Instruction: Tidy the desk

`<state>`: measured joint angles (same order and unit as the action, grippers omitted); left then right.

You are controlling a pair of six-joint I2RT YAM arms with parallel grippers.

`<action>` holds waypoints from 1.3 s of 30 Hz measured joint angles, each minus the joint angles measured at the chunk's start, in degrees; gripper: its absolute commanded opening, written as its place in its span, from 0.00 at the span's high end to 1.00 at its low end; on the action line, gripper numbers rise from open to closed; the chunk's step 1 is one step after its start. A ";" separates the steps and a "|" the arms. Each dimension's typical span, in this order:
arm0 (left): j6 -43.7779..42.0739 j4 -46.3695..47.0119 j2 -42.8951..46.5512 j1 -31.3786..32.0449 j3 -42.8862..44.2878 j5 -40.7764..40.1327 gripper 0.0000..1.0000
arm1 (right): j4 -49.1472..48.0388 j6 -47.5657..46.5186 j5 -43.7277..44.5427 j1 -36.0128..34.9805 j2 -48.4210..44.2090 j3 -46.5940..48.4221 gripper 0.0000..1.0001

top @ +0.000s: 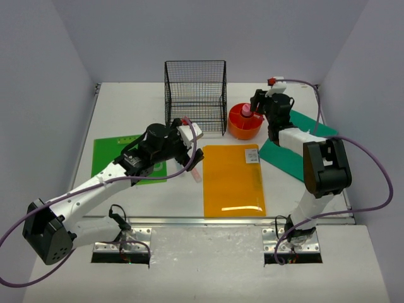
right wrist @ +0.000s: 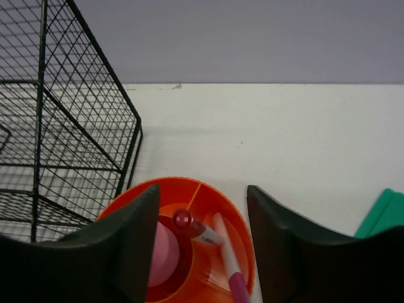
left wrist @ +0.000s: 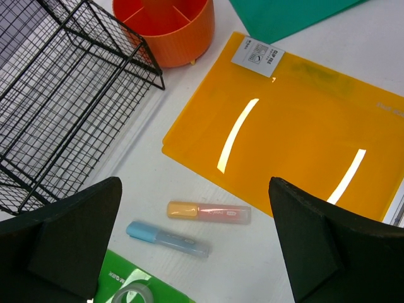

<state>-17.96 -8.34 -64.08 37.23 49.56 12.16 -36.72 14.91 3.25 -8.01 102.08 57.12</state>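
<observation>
Desk, a large flat white rectangular tabletop with a silver rail along its near edge, lies under everything. At its left lies a flat green sheet. Next, the left gripper hovers with fingers spread wide and empty above a blue-capped highlighter and an orange-capped highlighter. A black wire-mesh rack stands behind; a translucent orange plastic folder lies mid-desk. The right gripper, fingers parted and empty, hangs over a round orange compartment tray holding pens, near a teal folder

Blue marker beside yellow-capped marker, near orange folder
</observation>
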 measured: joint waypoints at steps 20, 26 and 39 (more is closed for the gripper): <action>-26.81 -18.74 -11.83 -1.69 12.04 11.56 0.33 | 22.48 -5.94 -10.75 2.39 -4.97 13.35 0.05; -46.87 -33.86 -27.83 -0.17 18.57 9.94 0.38 | 38.87 -11.46 -25.30 5.22 -10.87 16.17 0.01; -66.54 -37.70 -40.50 3.63 19.41 2.17 0.40 | 58.60 -10.14 -43.65 6.45 -14.69 11.52 0.01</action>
<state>-84.50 -46.04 -104.58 40.87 68.97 14.33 21.88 4.77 -40.40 -1.56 87.39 68.64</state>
